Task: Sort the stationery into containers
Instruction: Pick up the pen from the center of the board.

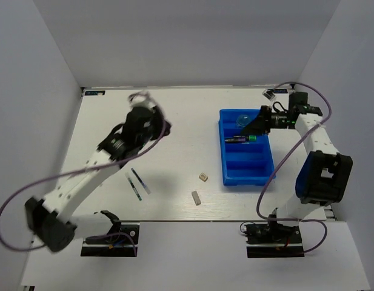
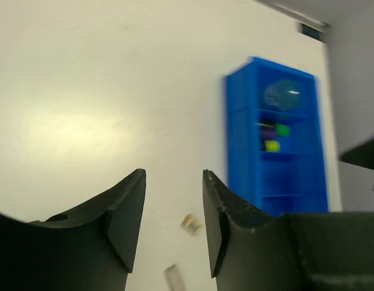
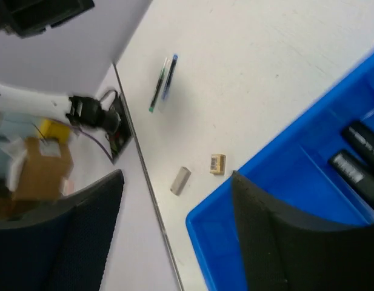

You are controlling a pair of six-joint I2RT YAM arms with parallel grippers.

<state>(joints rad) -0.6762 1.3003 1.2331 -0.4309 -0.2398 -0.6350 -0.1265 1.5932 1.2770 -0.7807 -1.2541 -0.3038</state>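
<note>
The blue tray [image 1: 254,171] lies right of centre. It holds a blue round piece [image 1: 242,119] in its far compartment and markers [image 1: 240,139] with green, purple and yellow ends in the one after. Two thin pens [image 1: 137,182] lie at front left. A beige eraser [image 1: 203,177] and a grey eraser [image 1: 196,197] lie left of the tray. My left gripper [image 1: 145,104] is open and empty, raised over the far left; its view shows both erasers [image 2: 191,224] below the fingers. My right gripper [image 1: 252,126] is open and empty above the tray [image 3: 217,242].
White walls close in the table on three sides. A small black-and-white object [image 1: 270,94] sits at the far right corner. The right arm's cable [image 1: 277,170] hangs beside the tray. The table's front edge [image 3: 153,200] runs close to the grey eraser [image 3: 180,180].
</note>
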